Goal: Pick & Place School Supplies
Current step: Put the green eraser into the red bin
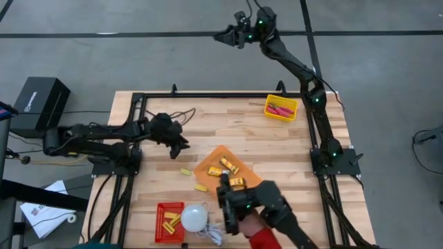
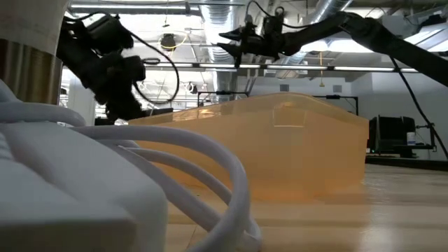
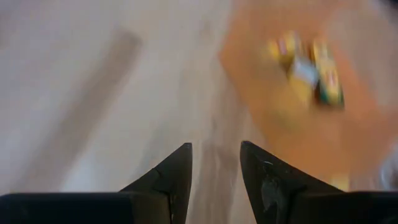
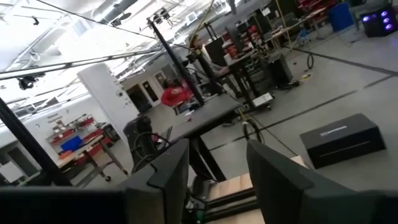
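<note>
An orange tray (image 1: pixel 210 160) lies mid-table with three orange-yellow packets (image 1: pixel 230 167) on it, blurred in the left wrist view (image 3: pixel 308 68). Two tiny yellow blocks (image 1: pixel 185 172) (image 1: pixel 201 187) rest on the wood left of the tray. Red-handled scissors (image 1: pixel 279 109) lie in a yellow bin (image 1: pixel 293 105) at the far right. My left gripper (image 1: pixel 183 144) (image 3: pixel 216 155) hovers open above bare wood, left of the tray, with nothing between its fingers. My right gripper (image 1: pixel 221 34) (image 4: pixel 217 158) is open in the air beyond the table's far edge.
A red bin (image 1: pixel 161 232) with yellow blocks and a white dome (image 1: pixel 196 216) with a cord sit at the near edge. A dark bulky shape (image 1: pixel 239 202) with a red sleeve (image 1: pixel 264 237) reaches in from the near edge over the tray's near corner.
</note>
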